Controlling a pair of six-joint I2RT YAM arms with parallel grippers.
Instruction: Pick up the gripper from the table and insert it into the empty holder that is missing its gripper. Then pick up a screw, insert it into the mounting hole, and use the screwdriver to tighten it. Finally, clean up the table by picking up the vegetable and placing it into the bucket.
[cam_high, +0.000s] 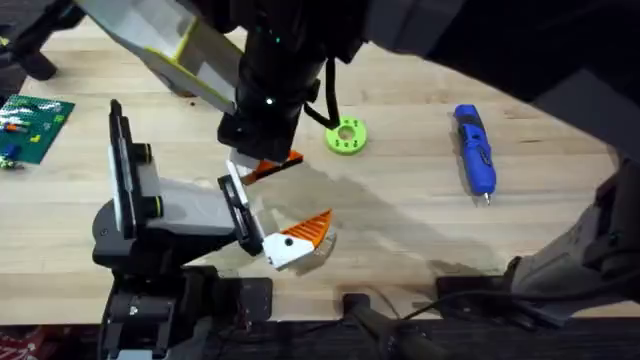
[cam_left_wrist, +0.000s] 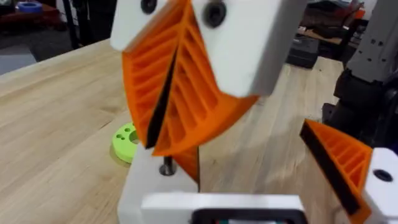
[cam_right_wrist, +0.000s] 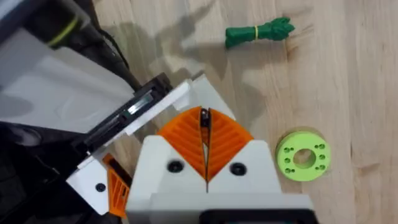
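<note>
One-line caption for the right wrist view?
Right gripper with pads pressed together above the holder; green ring and vegetable on the table.

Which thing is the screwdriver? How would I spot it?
Look along the wooden table to its right side. Right of the green ring lies the screwdriver, alone: blue, pen-shaped, with a thin metal tip, unlike the round ring.

A green ring (cam_high: 346, 137) lies on the wooden table (cam_high: 400, 220), a green circuit board (cam_high: 30, 125) at its far-left edge.
</note>
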